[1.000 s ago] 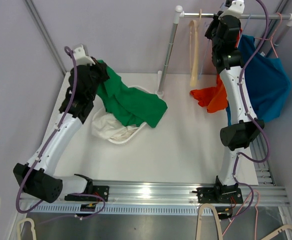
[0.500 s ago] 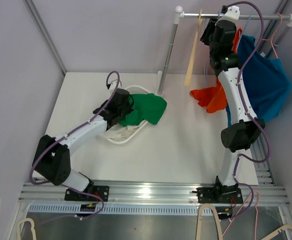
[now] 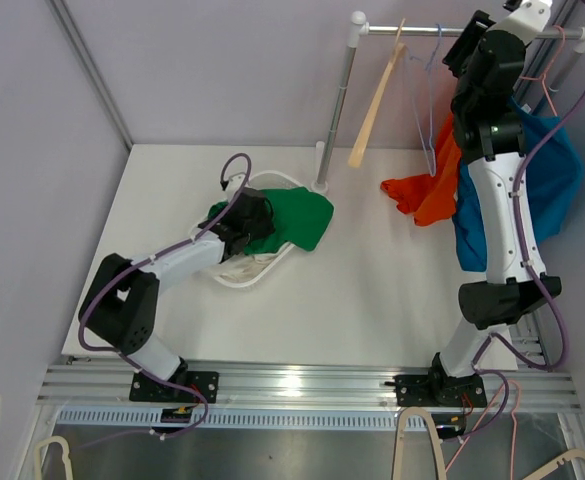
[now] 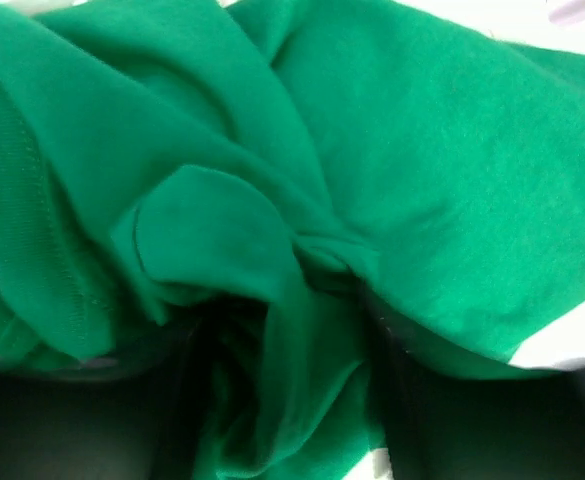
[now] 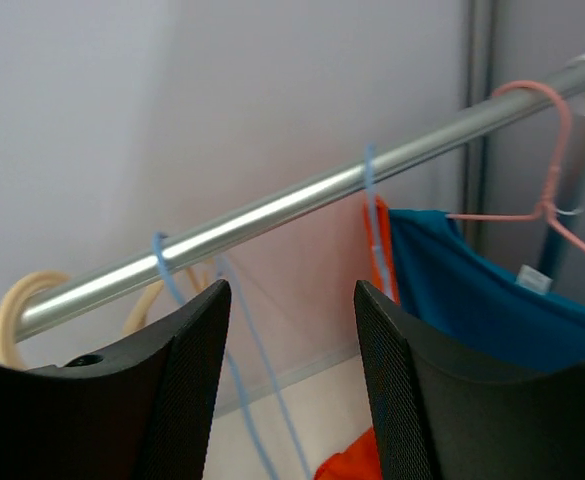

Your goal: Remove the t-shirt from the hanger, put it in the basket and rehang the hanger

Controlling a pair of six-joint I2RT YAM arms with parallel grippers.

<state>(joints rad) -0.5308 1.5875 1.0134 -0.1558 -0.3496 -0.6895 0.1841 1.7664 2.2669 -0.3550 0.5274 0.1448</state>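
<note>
Green t-shirt lies in a heap on the far side of the white basket, off any hanger. Part of it hangs over the basket's right rim onto the table. Some white cloth sits in the basket under it.

The left gripper is low over the basket, right on the green t-shirt. In the left wrist view its dark fingers stand apart, about half way open. A bunched fold of green cloth sits between them. The fingers are blurry, and they do not look like they are pinching the cloth.

The right gripper is high up by the metal rail at the far right. Its two fingers are apart with nothing between them.

On the rail hangs a bare wooden hanger, tilted to the left. Just right of it is a thin blue wire hanger. An orange shirt hangs low beside the right arm. A blue shirt hangs on a pink hanger at the far right end.
</note>
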